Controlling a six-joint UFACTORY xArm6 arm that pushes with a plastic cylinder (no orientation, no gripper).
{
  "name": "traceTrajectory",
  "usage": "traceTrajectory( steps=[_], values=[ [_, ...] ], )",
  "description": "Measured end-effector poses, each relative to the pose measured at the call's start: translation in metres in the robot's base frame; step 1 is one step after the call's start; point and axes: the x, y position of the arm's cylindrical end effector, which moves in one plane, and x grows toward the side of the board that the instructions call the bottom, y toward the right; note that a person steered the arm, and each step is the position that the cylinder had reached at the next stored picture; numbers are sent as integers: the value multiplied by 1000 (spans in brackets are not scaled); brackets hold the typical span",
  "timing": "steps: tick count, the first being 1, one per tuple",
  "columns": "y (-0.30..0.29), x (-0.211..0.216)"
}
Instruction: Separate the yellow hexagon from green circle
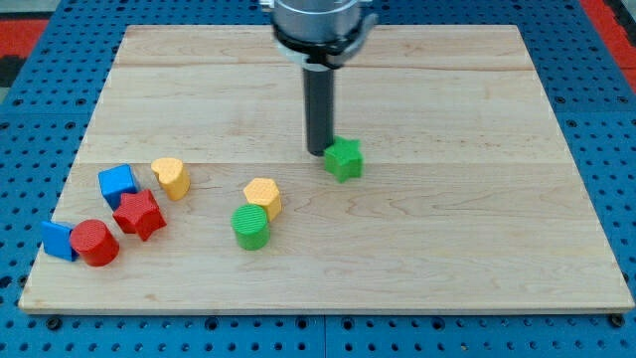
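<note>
1. Right now my tip (318, 151) rests on the wooden table (477, 249) a little above its middle, closer to the top edge than the bottom edge.
2. No pincer shows on the arm, only the straight dark rod, so there is nothing released or clenched to report.
3. Just to the right of my tip sits a green star-like block (344, 158); it looks to be touching the rod, though the angle makes that hard to confirm.
4. The yellow hexagon (262, 196) lies left of centre, below and to the left of my tip, well apart from it.
5. The green circle (250, 227) sits directly below the yellow hexagon on the side toward the bottom edge, and the two are touching.
6. Farther toward the left edge stands a yellow heart-shaped block (172, 177).
7. Just left of it is a blue block (118, 183), with a red star (138, 214) touching it from below.
8. Near the bottom-left corner a red circle (94, 243) presses against another blue block (59, 240), which lies closest to the left edge.
</note>
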Motion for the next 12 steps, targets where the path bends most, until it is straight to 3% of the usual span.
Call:
traceTrajectory(
  steps=[2,4,5,7,10,11,12],
  values=[
    [-73,42],
    [-178,51],
    [-163,51],
    [-208,49],
    [-137,84],
    [-145,114],
    [-136,102]
  ],
)
